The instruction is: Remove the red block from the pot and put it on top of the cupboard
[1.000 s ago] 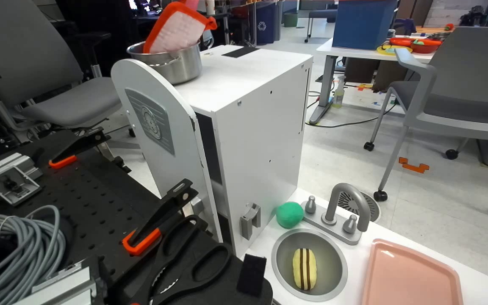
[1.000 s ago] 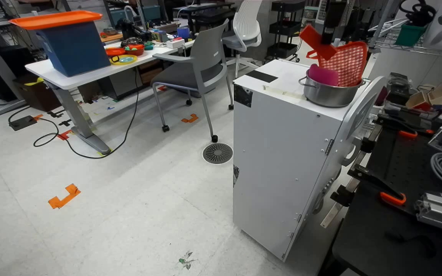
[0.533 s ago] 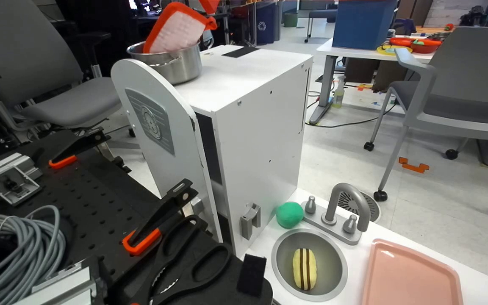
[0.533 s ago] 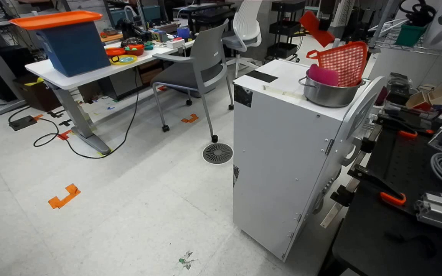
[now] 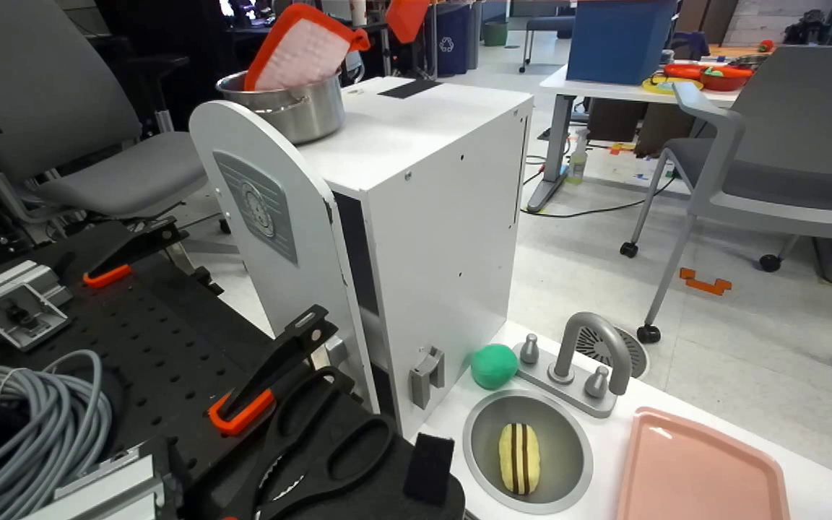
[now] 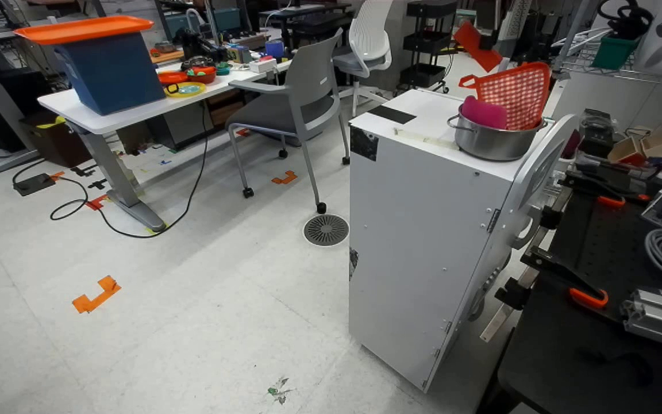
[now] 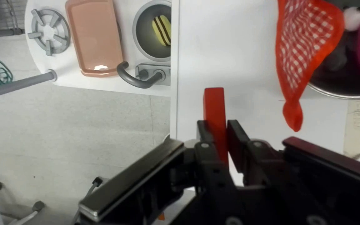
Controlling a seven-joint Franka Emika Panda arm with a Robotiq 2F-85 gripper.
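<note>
White and flat-topped, the cupboard (image 5: 430, 231) stands on pale floor (image 5: 582, 282) between grey chairs (image 5: 791, 123) in an exterior view, with the silver pot (image 5: 311, 112) on top; the red block (image 5: 406, 19) is cut off by the frame's upper edge. In an exterior view a magenta thing (image 6: 484, 113) shows in the pot beside a checked red cloth (image 6: 515, 95), and the block tilts in mid-air, apart from the pot. Only the wrist view takes in a grey burner (image 7: 49, 47); there the gripper (image 7: 217, 125) pinches the block, a finger against either side.

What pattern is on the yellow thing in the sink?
The yellow thing has dark brown stripes, clearest in an exterior view.
</note>
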